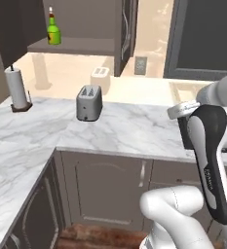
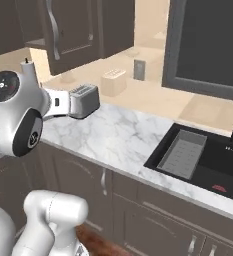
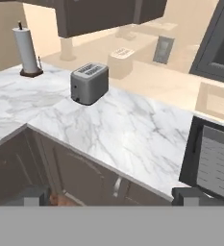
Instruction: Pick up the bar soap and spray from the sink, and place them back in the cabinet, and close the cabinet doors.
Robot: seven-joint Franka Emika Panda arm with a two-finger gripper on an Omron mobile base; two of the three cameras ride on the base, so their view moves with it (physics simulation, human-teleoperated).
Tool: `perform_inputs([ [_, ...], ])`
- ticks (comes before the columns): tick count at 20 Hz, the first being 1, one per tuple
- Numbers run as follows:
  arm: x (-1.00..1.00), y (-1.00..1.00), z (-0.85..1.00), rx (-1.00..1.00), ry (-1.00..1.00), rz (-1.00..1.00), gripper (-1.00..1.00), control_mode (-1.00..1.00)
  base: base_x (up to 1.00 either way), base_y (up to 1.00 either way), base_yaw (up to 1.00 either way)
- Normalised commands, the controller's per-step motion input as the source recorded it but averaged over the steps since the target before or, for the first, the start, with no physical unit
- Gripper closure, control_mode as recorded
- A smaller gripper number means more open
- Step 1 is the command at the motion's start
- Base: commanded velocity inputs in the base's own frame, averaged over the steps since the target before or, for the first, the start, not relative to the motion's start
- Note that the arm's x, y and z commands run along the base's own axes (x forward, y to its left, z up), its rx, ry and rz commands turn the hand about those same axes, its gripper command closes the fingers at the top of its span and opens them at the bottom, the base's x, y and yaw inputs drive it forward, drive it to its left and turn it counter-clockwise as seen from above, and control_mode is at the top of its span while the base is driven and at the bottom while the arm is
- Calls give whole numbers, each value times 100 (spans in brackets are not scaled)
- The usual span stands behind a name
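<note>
- Spray, small green bottle w/ yellow label [image 1: 53,32], stands upright on brown shelf of dark brown wall cabinet [image 1: 76,45], so that half of the job looks done.
- Cabinet doors, dark brown, panelled w/ curved silver handles [image 2: 68,30], hang open; likely left so for the 2nd item.
- Bar soap: likely spotted. Black rectangular sink [image 2: 208,162] w/ grey ribbed tray insert [image 2: 183,154] shows a dark-red bar, likely the soap, near its front edge.
- Gripper [image 3: 108,197]: 2 dark tips spread wide, nothing between them, up over white marble counter [image 3: 128,129] edge; hand cam looks across counter, sink at its right.
- Judgement: arm is between cabinet & sink, jaws wide ready for the soap; next needs a swing right & down into the basin.
- Silver 2-slot toaster [image 1: 89,102] & paper towel roll on stand [image 1: 17,88] sit well left of sink, out of that path.
</note>
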Motion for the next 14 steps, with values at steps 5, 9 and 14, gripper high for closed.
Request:
perform_inputs([
  [5, 0, 0, 0, 0, 0, 0, -100, 100, -22, -39, -37],
  [9, 0, 0, 0, 0, 0, 0, -100, 100, -5, -62, -29],
  [14, 0, 0, 0, 0, 0, 0, -100, 100, 0, -69, -28],
])
